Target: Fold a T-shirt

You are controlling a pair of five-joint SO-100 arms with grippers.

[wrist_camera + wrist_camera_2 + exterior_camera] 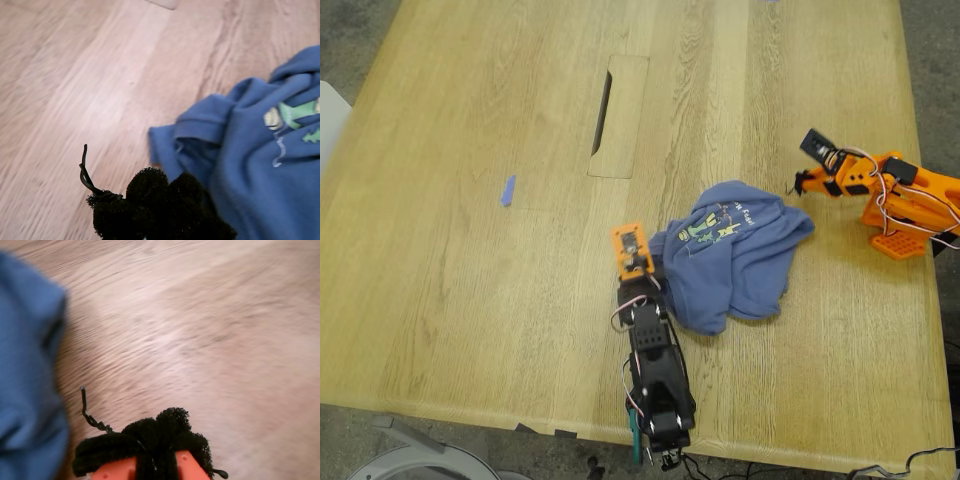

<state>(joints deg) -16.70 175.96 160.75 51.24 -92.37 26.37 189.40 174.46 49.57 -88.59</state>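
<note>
The periwinkle-blue T-shirt (740, 255) lies crumpled in a heap right of the table's middle in the exterior view, its green-yellow print (713, 226) facing up. My first gripper (644, 282), on the black arm at the near edge, sits at the heap's left rim in that view. Its black fuzzy pads (150, 192) are pressed together beside the T-shirt (260, 165) with no cloth seen between them. My second gripper (807, 170), on the orange arm at the exterior view's right, hovers just off the shirt's right side. Its pads (170, 427) are together over bare wood, with the T-shirt (25, 365) beside them.
A long slot with a flap (617, 115) is cut into the wooden table (470, 300) beyond the shirt. A small blue tape scrap (507, 190) lies toward the exterior view's left. The orange arm's base (910, 215) stands near the table's right edge in that view.
</note>
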